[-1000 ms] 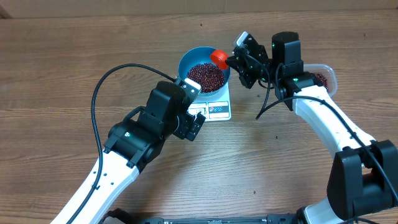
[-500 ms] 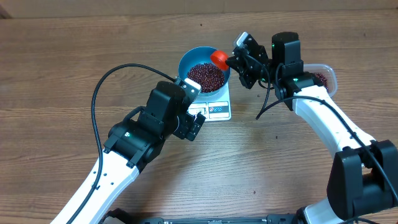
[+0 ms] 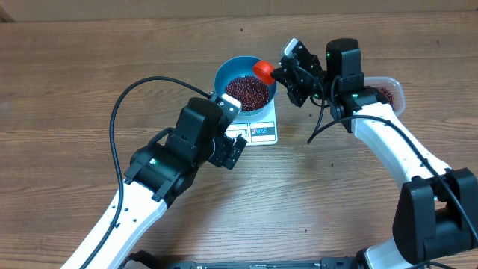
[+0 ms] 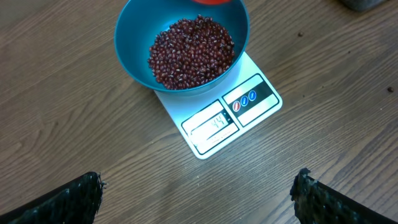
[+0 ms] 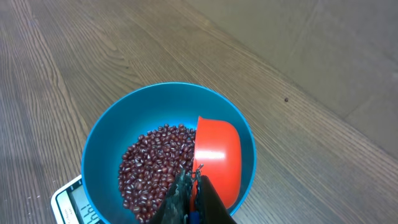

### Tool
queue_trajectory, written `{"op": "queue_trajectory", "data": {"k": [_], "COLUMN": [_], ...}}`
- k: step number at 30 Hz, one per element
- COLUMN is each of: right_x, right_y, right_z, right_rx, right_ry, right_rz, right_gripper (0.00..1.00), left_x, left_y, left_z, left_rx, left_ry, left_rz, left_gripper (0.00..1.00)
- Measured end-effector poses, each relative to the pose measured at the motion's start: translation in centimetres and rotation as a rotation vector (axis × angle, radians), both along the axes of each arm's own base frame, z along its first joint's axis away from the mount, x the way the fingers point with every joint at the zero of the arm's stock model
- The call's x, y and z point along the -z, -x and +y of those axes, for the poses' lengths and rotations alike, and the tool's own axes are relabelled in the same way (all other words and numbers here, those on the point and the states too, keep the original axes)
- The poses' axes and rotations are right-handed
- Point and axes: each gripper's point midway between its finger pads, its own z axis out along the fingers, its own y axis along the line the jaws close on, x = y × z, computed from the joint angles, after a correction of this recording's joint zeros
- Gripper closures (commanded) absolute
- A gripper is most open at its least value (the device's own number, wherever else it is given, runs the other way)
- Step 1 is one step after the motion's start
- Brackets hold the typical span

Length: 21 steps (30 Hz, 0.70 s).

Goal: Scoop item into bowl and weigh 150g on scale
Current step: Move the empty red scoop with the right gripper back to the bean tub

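Note:
The blue bowl (image 3: 228, 75) stands on the white scale (image 3: 263, 134) and holds a heap of dark red beans (image 3: 248, 91). My right gripper (image 3: 286, 75) is shut on the handle of a red scoop (image 3: 262, 69), which hangs tipped over the bowl's right rim. The right wrist view shows the scoop (image 5: 217, 158) on edge above the beans (image 5: 152, 165), inside the bowl (image 5: 102, 149), with the gripper (image 5: 194, 186) clamped behind it. My left gripper (image 3: 233, 151) hovers open just in front of the scale. Nothing lies between its tips (image 4: 198, 188), which point at the scale (image 4: 249, 102) and bowl (image 4: 134, 50).
A clear plastic tub (image 3: 391, 91) with more beans stands at the right, partly hidden behind my right arm. A few stray beans lie on the wooden table (image 3: 332, 166). The left arm's black cable (image 3: 119, 104) loops over the table at the left.

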Motion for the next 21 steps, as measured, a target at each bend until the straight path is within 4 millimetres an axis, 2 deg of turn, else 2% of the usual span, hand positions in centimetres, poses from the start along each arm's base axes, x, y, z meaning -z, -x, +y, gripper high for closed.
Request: {"op": "queue_trajectory", "data": {"k": [5, 9, 14, 16, 18, 19, 21], "right_x": [-1.0, -2.1, -4.8, -5.6, -5.2, -4.4, -3.5], "right_y": [-0.7, -1.6, -2.5, -2.8, -2.8, -2.8, -2.7], "right_z": [0.0, -1.9, -6.8, -9.8, -11.6, -13.7, -15.9], "right_rx": [0.027, 0.102, 0.221, 0.289, 0.331, 0.385, 0.449], "right_ry": [-0.043, -0.101, -0.137, -0.14, -0.136, -0.126, -0.116], "right_rz": [-0.017, 0.004, -0.024, -0.028, -0.007, 0.031, 0.07], "right_gripper": [0.96, 0.96, 0.96, 0.96, 0.96, 0.96, 0.96], "left_x": [0.0, 0.0, 0.0, 0.0, 0.0, 0.0, 0.0], "left_y": [0.0, 0.0, 0.0, 0.0, 0.0, 0.0, 0.0], "left_z": [0.0, 0.0, 0.0, 0.0, 0.0, 0.0, 0.0], "left_rx": [0.0, 0.0, 0.0, 0.0, 0.0, 0.0, 0.0], "left_ry": [0.0, 0.0, 0.0, 0.0, 0.0, 0.0, 0.0], "left_rz": [0.0, 0.0, 0.0, 0.0, 0.0, 0.0, 0.0], "left_gripper": [0.0, 0.0, 0.0, 0.0, 0.0, 0.0, 0.0]}}
